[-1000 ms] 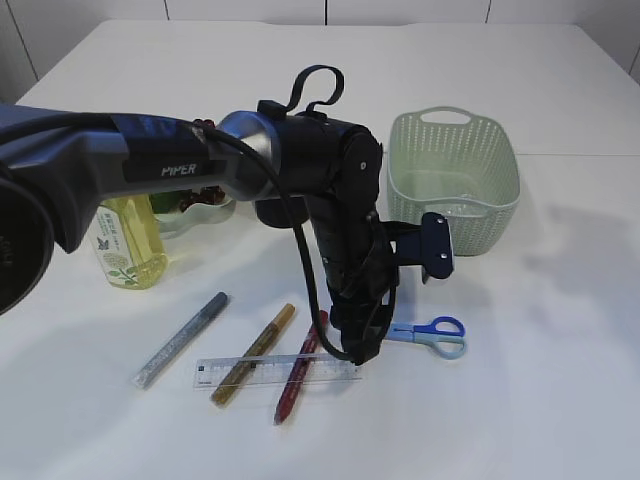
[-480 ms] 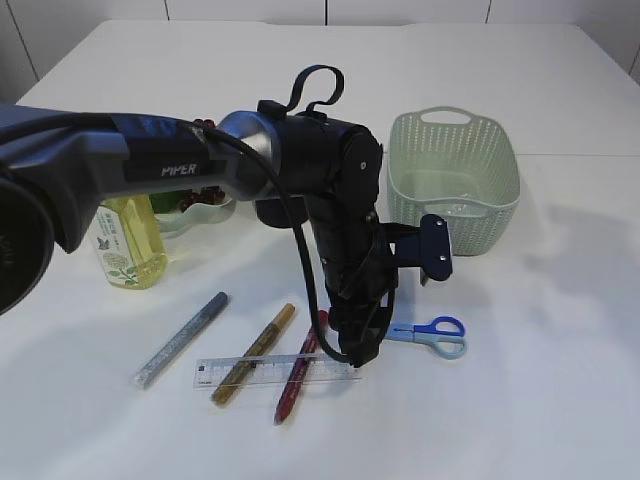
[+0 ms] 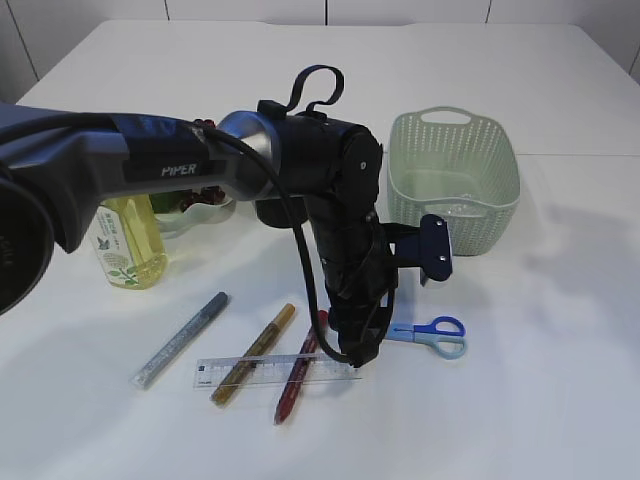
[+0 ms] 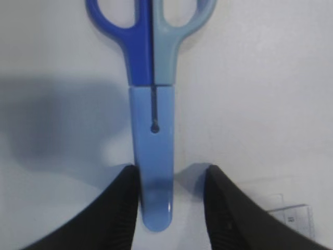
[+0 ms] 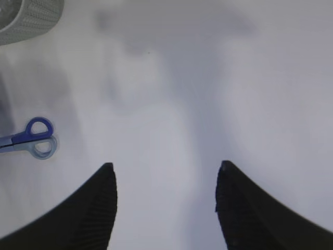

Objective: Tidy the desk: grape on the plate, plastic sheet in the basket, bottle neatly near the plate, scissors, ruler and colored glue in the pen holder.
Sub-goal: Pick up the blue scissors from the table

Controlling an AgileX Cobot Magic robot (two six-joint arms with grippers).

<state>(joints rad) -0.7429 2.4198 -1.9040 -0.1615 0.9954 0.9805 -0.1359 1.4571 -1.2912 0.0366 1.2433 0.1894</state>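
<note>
The scissors lie between the spread jaws of the left gripper, handles at 12 o'clock.

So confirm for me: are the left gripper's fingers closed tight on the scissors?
No, the fingers straddle the scissors sheath tip with a gap on the right side.

"PIPER" on the left arm, bottle label unreadable

A lab-style robot test bench: a bare white table against plain white panels, staged desk props beside a green basket.
</note>
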